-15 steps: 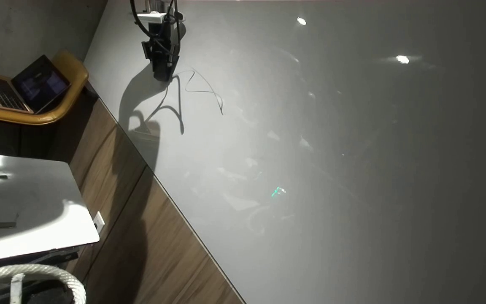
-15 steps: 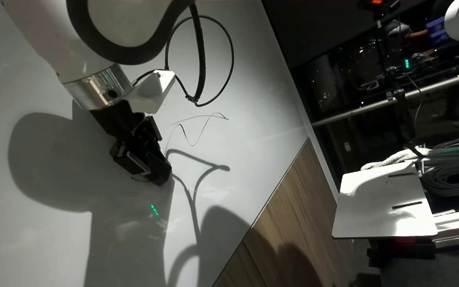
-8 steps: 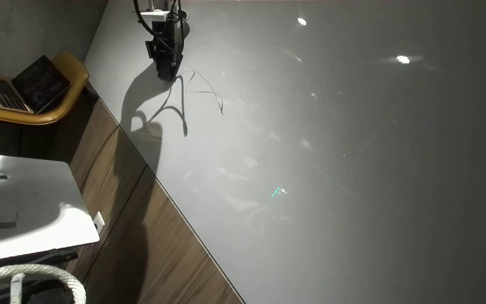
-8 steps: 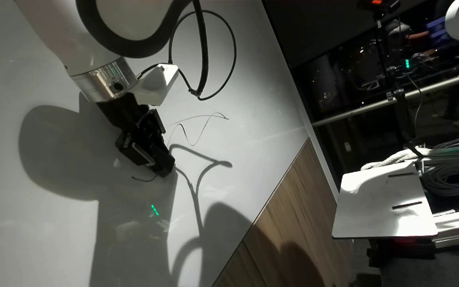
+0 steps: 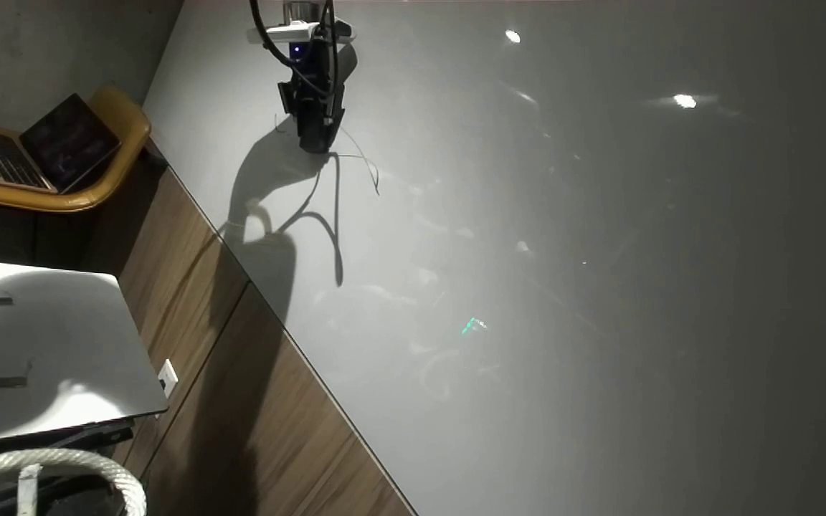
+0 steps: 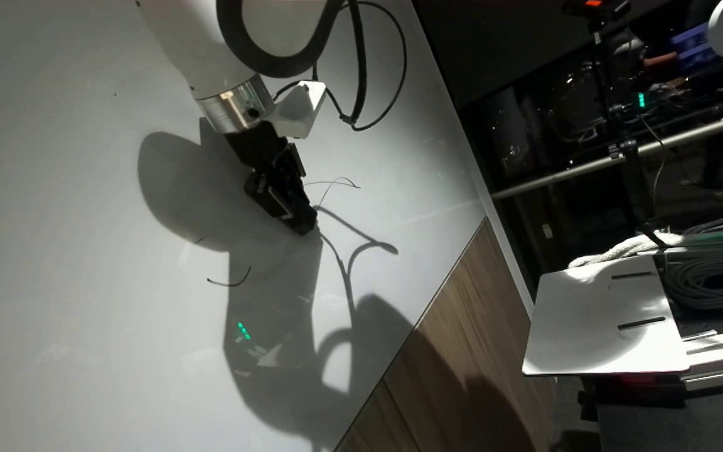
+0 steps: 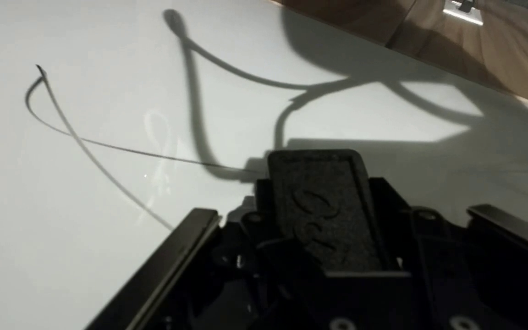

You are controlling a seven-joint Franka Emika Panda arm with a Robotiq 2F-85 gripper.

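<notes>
Pale board [image 5: 635, 344]: big and shiny; the white spot [image 5: 684, 101] on it is probably a lamp shining back.
Gripper [image 7: 322, 197]: partly closed, its two sides pinching a dark block [image 7: 328, 224].
Dark block: squeezed from both sides, maybe so it can't tip or slip out. Its tip seems to meet the shadow [image 6: 273, 295], but whether it is on the board or off it, I can't tell.
Thin dark line [image 7: 72, 136]: crosses itself on the board beside the block in the wrist view, and part of it hides behind the gripper.
Short curved mark [image 6: 230, 285]: also on the board, in an exterior view, a bit away from the block.
Black cable [image 6: 361, 69]: bends loosely beside the white arm [image 6: 191, 44], perhaps so the arm can turn without a tug.
Wood panel [image 5: 305, 430]: runs along the board's slanting edge and has a white outlet [image 5: 168, 376] on it.
Laptop [image 5: 69, 147]: sits on a yellow chair [image 5: 126, 118] past the wood, likely to keep it off the floor.
White tabletop [image 5: 76, 330]: near the wood too, with a thick rope [image 5: 47, 457] close by.
</notes>
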